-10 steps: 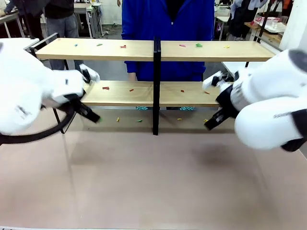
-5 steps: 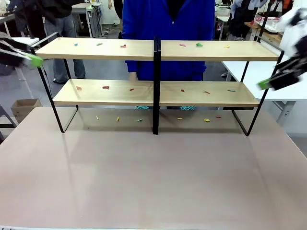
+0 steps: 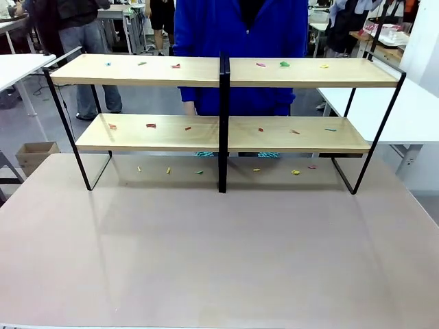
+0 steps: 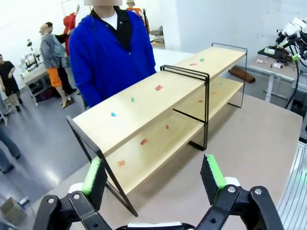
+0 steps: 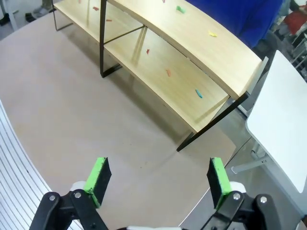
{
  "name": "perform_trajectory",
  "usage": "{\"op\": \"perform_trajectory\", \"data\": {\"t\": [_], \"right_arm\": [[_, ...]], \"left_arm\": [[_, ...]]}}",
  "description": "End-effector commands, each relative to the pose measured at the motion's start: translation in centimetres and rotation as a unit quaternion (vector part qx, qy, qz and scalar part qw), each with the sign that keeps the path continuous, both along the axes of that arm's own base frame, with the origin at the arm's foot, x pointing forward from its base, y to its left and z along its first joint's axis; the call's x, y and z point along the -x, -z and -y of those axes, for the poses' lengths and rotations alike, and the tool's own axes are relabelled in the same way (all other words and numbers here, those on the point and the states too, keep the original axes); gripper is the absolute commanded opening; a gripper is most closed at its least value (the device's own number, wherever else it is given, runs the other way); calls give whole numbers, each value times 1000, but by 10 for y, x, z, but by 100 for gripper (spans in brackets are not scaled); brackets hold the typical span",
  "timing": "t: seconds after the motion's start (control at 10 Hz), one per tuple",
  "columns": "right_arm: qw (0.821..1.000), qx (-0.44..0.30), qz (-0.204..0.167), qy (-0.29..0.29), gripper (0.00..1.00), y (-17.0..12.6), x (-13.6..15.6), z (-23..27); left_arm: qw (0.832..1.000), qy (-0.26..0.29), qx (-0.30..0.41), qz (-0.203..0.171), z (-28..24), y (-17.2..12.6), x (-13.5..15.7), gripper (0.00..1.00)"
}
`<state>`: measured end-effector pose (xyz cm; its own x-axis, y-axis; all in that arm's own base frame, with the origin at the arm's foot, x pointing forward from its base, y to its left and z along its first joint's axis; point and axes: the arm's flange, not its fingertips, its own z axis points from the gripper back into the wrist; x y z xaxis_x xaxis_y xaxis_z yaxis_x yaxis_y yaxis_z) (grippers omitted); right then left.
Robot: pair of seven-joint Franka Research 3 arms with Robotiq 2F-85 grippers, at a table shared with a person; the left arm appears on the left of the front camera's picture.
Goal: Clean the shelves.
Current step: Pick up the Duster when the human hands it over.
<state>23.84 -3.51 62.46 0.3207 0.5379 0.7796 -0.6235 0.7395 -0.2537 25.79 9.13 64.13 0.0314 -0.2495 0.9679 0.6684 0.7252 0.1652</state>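
Observation:
The shelves point(image 3: 199, 71) stand across the far half of the brown table, two light-wood boards on a thin black frame with a central black post point(image 3: 223, 123). Small coloured scraps lie on the top board, such as a green scrap point(image 3: 284, 64), on the lower board point(image 3: 171, 136), and on the table under the rack. In the left wrist view my left gripper point(image 4: 152, 175) is open with nothing between its green pads, high above the rack's end point(image 4: 144, 103). My right gripper point(image 5: 157, 176) is also open and holds nothing, above the table off the shelves' other end point(image 5: 206, 48).
A person in a blue top point(image 3: 240, 34) stands right behind the shelves. White tables flank the rack at the left point(image 3: 17, 65) and right point(image 3: 411, 110). A cardboard box point(image 3: 34, 154) sits on the floor at the left. The brown tabletop point(image 3: 219, 253) stretches in front.
Both arms, which hung by the lower board's ends a second ago, have swung up and outwards and left the front view. The shelves and scraps have not moved.

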Motion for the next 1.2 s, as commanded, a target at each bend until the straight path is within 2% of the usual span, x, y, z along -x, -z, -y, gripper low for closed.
{"op": "perform_trajectory", "data": {"t": [0.0, 0.2, 0.3, 0.6, 0.8, 0.9, 1.1], "right_arm": [[1000, 6, 2, -6, 100, 101, 25, -18], [1000, 6, -1, -3, 100, 99, 20, -19], [1000, 7, -1, -1, 100, 98, 19, -19], [1000, 3, -2, 0, 100, 99, 18, -19], [999, -9, 48, 17, 100, 92, 20, -24], [997, -32, 59, 23, 100, 87, 22, -24], [994, -80, 51, 52, 100, 82, 25, -27]], "left_arm": [[1000, 0, -8, -23, 59, 120, 54, 100], [998, -5, -16, -69, 59, 120, 39, 100], [1000, 8, -10, -25, 4, 9, -4, 100], [1000, 8, -10, -25, 4, 9, -4, 100], [1000, 8, -10, -25, 4, 9, -4, 100], [1000, 8, -10, -25, 4, 9, -4, 100], [1000, 8, -10, -25, 4, 9, -4, 100]]}}
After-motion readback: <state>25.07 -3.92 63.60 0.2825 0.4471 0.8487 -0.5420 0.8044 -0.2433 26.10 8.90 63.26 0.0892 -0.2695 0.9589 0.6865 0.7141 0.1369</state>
